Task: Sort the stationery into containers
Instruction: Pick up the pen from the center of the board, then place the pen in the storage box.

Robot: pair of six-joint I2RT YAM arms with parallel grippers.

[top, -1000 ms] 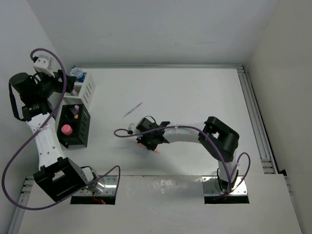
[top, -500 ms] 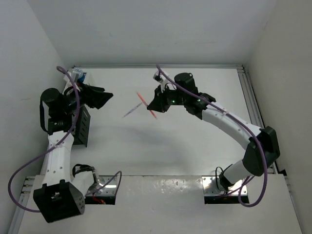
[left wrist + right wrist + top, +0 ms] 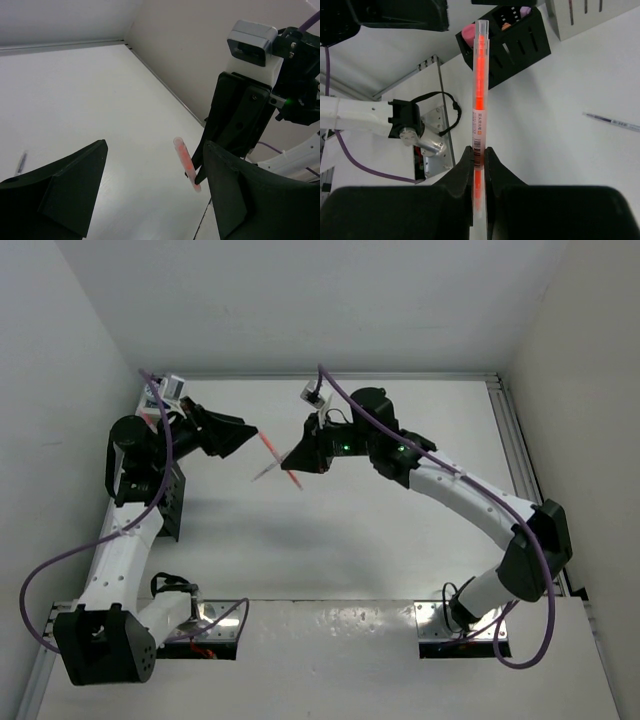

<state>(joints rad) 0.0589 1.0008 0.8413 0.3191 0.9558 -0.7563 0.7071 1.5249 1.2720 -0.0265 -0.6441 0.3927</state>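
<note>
My right gripper [image 3: 479, 155] is shut on an orange pen [image 3: 479, 90], held in the air above the table. From above, the right gripper [image 3: 292, 460] and the orange pen [image 3: 281, 461] sit mid-table. My left gripper [image 3: 246, 434] stands open close to the pen's upper end. Its wrist view shows the orange pen [image 3: 186, 162] in the gap beside the right-hand finger [image 3: 250, 200], apart from it. A thin purple pen [image 3: 266, 471] lies on the table. The black container [image 3: 505, 35] holds a pink-capped bottle [image 3: 467, 32]. The white container [image 3: 590, 15] stands beside it.
The black container [image 3: 170, 502] is partly hidden under my left arm at the table's left edge. A metal rail [image 3: 525, 480] runs along the right side. The purple pen [image 3: 612, 121] lies beneath the held pen.
The right arm lifted the orange pen off the table and carried it up and left. The left arm swung from the containers towards it and its jaws opened wider.
</note>
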